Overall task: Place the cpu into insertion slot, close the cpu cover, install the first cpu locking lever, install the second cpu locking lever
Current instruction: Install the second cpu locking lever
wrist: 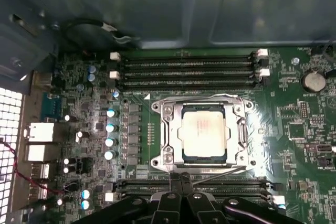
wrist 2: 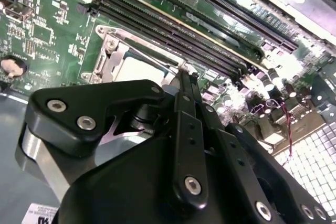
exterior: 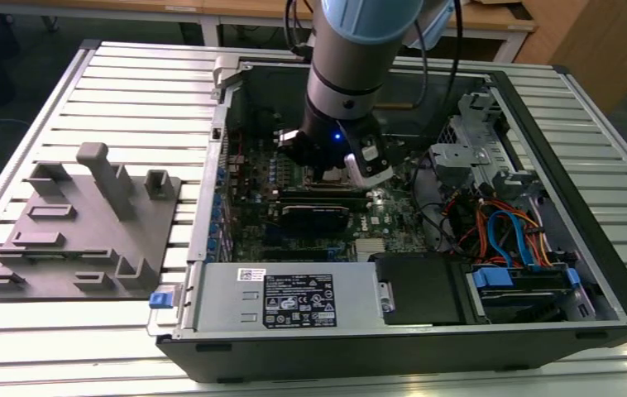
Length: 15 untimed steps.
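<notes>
The cpu (wrist: 203, 132), a silver-grey square, lies in the insertion slot (wrist: 248, 107) on the green motherboard. The cpu cover (wrist: 167, 129), a silver frame, lies flat around it. One thin locking lever (wrist: 223, 173) runs at a slant along the socket edge nearest my fingers; another wire lever (wrist: 199, 96) lies along the opposite edge. My gripper (wrist: 181, 178) stands shut, its black fingertips (wrist 2: 185, 77) together at the socket's edge by the slanted lever. In the exterior view my gripper (exterior: 336, 169) reaches down inside the open computer case and the arm covers the socket.
Memory slots (wrist: 189, 69) run along both sides of the socket. A long black card (exterior: 316, 217) and the grey power supply box (exterior: 280, 302) sit toward the case front. Cables and a drive cage (exterior: 512, 231) are on the exterior view's right, a grey fixture plate (exterior: 82, 223) on its left.
</notes>
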### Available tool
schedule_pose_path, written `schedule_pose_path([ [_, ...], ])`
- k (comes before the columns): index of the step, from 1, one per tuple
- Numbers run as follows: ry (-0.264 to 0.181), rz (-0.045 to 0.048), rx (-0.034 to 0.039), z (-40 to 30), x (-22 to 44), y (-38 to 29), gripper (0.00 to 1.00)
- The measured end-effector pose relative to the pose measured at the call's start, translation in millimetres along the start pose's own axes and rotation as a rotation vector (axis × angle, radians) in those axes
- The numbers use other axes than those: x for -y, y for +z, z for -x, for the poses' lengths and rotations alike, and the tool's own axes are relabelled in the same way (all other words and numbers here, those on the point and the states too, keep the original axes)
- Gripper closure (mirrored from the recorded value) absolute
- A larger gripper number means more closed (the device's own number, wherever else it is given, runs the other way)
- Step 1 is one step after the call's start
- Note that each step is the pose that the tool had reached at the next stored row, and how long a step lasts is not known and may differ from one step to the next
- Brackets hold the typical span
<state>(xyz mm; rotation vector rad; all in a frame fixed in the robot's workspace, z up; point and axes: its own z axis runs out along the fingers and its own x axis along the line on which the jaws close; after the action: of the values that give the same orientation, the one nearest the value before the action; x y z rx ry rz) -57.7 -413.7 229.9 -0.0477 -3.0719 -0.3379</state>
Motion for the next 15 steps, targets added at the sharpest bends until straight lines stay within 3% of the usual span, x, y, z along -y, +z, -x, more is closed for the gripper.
schedule_pose_path([
  [1, 0.000, 0.0073, -0.0002, 0.0, 0.8, -0.1, 0.89],
  [2, 0.000, 0.0088, -0.0003, 0.0, 1.0, -0.3, 0.89],
  [15, 0.000, 0.0089, -0.0007, 0.0, 1.1, -0.3, 0.89],
])
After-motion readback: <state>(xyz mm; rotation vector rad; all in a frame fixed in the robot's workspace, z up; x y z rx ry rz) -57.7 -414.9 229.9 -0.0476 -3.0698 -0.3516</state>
